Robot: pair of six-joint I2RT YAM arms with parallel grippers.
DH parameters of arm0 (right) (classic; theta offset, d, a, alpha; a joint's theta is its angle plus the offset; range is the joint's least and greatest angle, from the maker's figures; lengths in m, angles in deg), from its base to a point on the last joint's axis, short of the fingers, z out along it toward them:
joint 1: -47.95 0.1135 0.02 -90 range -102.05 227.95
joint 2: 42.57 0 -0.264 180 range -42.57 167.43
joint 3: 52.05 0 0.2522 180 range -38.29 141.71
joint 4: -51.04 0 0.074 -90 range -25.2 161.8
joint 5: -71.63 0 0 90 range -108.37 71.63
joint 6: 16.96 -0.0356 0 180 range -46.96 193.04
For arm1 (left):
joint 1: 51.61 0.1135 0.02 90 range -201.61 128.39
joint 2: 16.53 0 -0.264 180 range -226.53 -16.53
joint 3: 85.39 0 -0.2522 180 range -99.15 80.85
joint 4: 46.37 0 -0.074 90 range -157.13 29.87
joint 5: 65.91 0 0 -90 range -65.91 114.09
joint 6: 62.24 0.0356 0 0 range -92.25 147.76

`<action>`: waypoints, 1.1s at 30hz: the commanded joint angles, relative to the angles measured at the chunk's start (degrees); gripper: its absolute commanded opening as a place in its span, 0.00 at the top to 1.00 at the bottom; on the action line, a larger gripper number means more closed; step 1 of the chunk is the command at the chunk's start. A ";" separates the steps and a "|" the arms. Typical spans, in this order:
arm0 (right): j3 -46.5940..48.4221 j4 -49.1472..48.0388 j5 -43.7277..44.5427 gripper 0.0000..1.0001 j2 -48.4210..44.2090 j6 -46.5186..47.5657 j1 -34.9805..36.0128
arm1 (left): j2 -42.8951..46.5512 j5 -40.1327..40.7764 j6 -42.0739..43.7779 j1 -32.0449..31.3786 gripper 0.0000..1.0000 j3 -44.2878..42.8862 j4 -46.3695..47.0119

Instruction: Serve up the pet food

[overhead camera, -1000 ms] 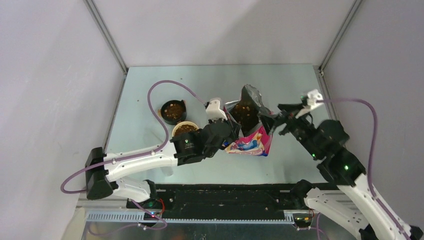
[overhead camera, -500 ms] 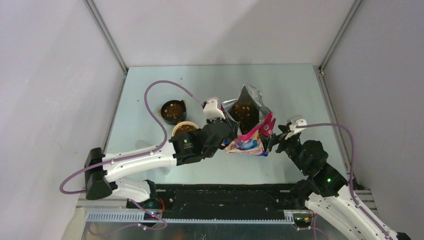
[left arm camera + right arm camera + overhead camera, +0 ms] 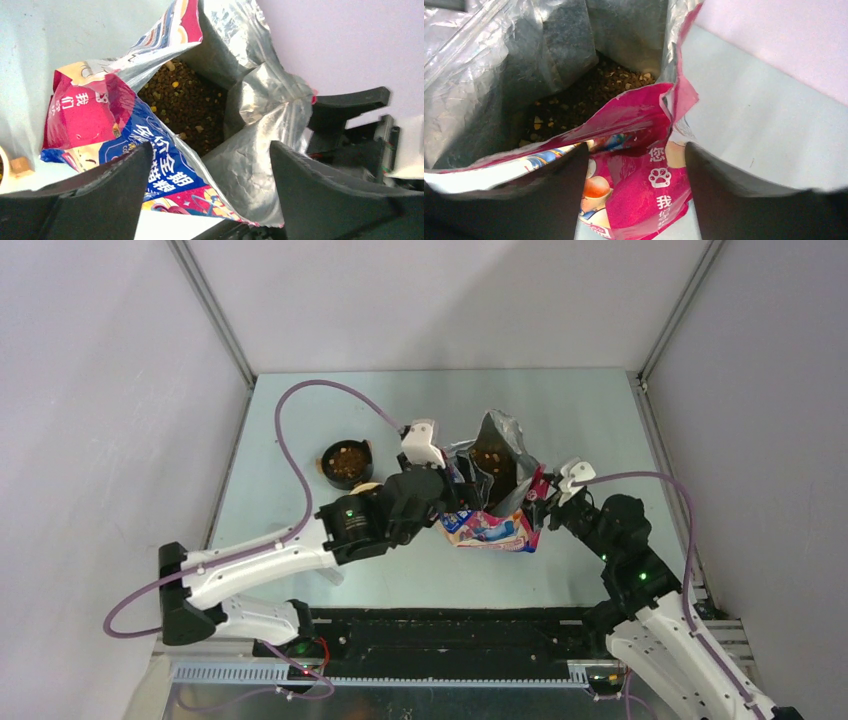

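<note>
Pet food (image 3: 185, 107) lies deep in the open bag (image 3: 260, 100), which stands on the bench (image 3: 580, 410). Left fingers (image 3: 100, 200) apart, just beside its blue side; right fingers (image 3: 549, 200) apart, straddling the pink lip. Food ahead of both, arms equally near.

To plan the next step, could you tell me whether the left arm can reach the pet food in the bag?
Probably yes: the bag gapes open just ahead of the open jaws of the left arm, and the pet food lies exposed with nothing covering it.
</note>
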 commanded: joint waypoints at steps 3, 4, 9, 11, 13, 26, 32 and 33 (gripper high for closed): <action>3.88 -5.95 -16.49 0.55 4.10 -3.88 -10.02 | 6.31 -1.11 15.18 1.44 0.01 -2.40 -4.07; 3.95 -6.36 -19.12 0.61 4.29 -4.82 -10.85 | 7.62 -1.54 18.49 1.75 0.01 -2.14 -4.55; 4.69 -8.97 -24.20 0.97 5.11 -6.93 -14.19 | 14.03 -12.60 32.53 8.58 0.01 3.16 -3.36; 5.38 -8.73 -23.27 1.00 5.54 -8.01 -14.58 | 16.40 -20.29 38.34 12.57 0.01 7.42 -0.94; 5.98 -8.57 -22.50 1.00 5.97 -8.92 -14.77 | 17.80 -27.80 43.27 16.23 0.00 11.40 1.35; 8.90 -3.24 -17.67 1.00 7.77 -12.67 -14.98 | 7.57 -50.00 61.43 26.47 0.00 4.44 -0.86; 8.95 -3.83 -18.67 1.00 8.29 -12.55 -14.98 | -3.91 -56.46 67.28 27.40 0.07 -6.31 -10.70; 8.95 -3.82 -18.60 1.00 8.37 -12.48 -14.98 | -4.99 -57.42 68.45 27.39 0.08 -8.46 -11.73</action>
